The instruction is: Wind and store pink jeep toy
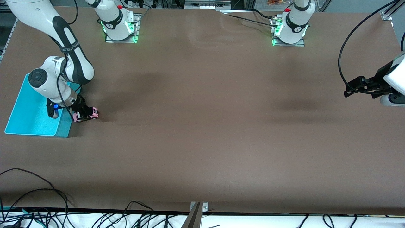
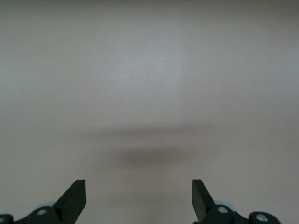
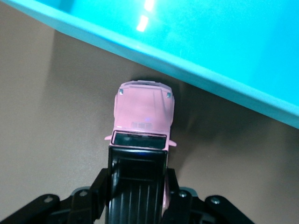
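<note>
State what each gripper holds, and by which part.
The right gripper grips the small pale pink jeep toy by its black rear section, beside the turquoise bin. The left gripper is open, holding nothing.

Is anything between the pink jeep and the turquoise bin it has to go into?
Only the bin's own wall. The right gripper is shut on the pink jeep toy right beside the turquoise bin, nose toward its side wall, so it must clear the rim. The left gripper waits, open, at its arm's table end.

A high front camera looked down across the whole bench (image 1: 202, 133) toward both arm bases, while each wrist camera stared down at bench surface, the right one sharing the turquoise bin (image 3: 224, 51) edge with it
</note>
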